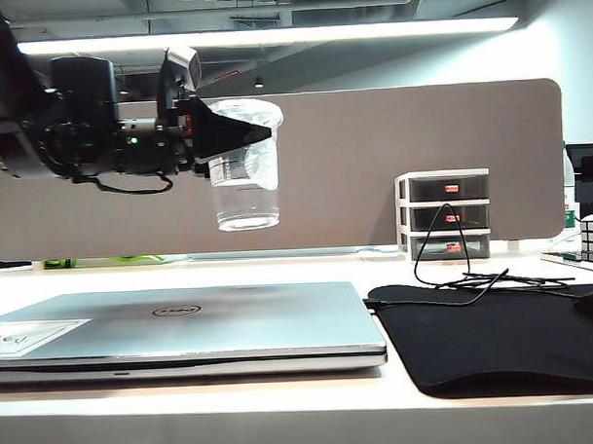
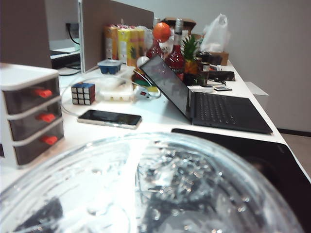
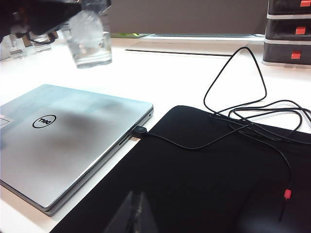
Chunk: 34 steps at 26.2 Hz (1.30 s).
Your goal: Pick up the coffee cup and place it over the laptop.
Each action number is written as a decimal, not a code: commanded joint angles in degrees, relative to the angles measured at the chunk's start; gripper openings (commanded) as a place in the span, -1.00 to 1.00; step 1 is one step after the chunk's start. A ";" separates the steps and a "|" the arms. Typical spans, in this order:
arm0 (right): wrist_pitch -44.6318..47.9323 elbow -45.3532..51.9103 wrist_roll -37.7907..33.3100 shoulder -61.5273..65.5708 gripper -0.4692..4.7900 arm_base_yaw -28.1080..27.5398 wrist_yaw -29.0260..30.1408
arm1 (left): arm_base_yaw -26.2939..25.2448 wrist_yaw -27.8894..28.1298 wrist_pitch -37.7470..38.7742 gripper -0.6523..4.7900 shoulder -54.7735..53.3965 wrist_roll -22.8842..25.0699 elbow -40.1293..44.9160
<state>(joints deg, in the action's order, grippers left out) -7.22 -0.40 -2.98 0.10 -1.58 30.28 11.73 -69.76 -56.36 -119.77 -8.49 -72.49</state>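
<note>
The left gripper (image 1: 237, 134) has the coffee cup (image 1: 246, 165) clamped near its rim, black fingers either side of the clear plastic, and it holds the cup high in the air in front of the grey partition (image 1: 421, 159). The cup hangs upright, its base well clear of everything below. From the left wrist view the top of the cup (image 2: 150, 189) fills the lower part of the picture, so the grip is close and firm as far as I can judge.

Below sits the laptop (image 1: 183, 328), closed and flat on the desk (image 1: 284, 417), Dell logo (image 1: 176, 310) up and a white sticker (image 1: 28, 337) at its near left corner. In the right wrist view the cup (image 3: 90, 41) floats above the far edge of the laptop (image 3: 68, 141), perhaps a little beyond it; I cannot say exactly.

The right gripper (image 3: 133, 216) stays out of the business, parked low over the black mat (image 3: 209, 179) beside the laptop, where a thin cable (image 3: 233, 111) loops. Only a sliver of its fingers shows, and they are together.

So the pick-up is done, I'd say. Still left: bring the cup over the lid, lower it until it stands there, and let go.
</note>
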 commanded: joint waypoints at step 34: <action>1.92 0.37 1.49 -0.04 -0.84 0.07 3.48 | -1.01 13.49 -19.74 0.69 17.20 11.54 41.42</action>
<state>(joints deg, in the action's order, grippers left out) -6.33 -0.40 -1.69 0.10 -1.58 33.28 10.72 -56.34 -75.00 -102.83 2.98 -31.07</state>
